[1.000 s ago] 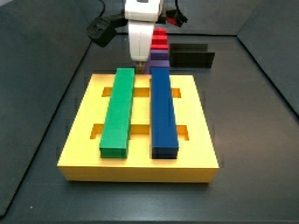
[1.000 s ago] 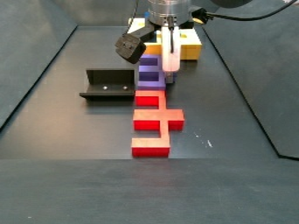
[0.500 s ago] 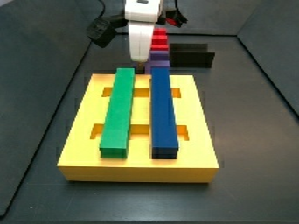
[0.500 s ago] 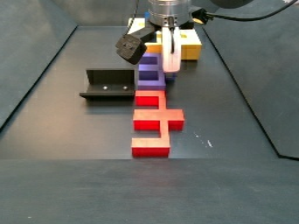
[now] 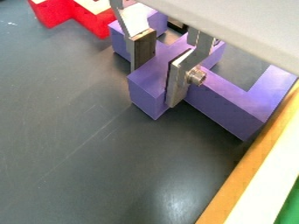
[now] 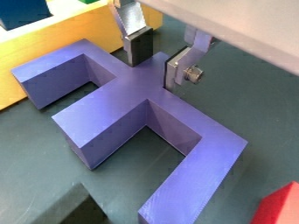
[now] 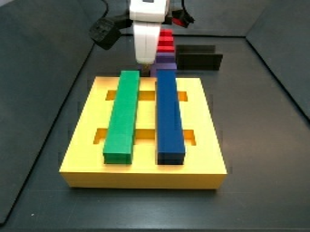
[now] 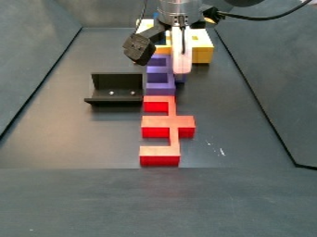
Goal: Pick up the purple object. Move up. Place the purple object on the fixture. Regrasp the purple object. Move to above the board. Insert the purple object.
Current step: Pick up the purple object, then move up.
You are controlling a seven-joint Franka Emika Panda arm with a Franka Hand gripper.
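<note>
I can read no text, label, brand, number or sign anywhere. My pincer (image 6: 162,61), down at the purple object (image 6: 128,105) on the worktop beyond the board's (image 7: 85,149) far end, carries no marking I can make out on its silver plates. The purple object's faces are plain, and so are the board's yellow surfaces and the fixture (image 8: 118,90).

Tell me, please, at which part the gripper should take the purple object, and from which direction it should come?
Best at the narrow central stem, coming straight down from above. The purple object lies flat on the floor, and its stem has two parallel side faces that suit flat fingers. The gripper is already there, one finger on each side of that stem. The end bars look about as narrow.
</note>
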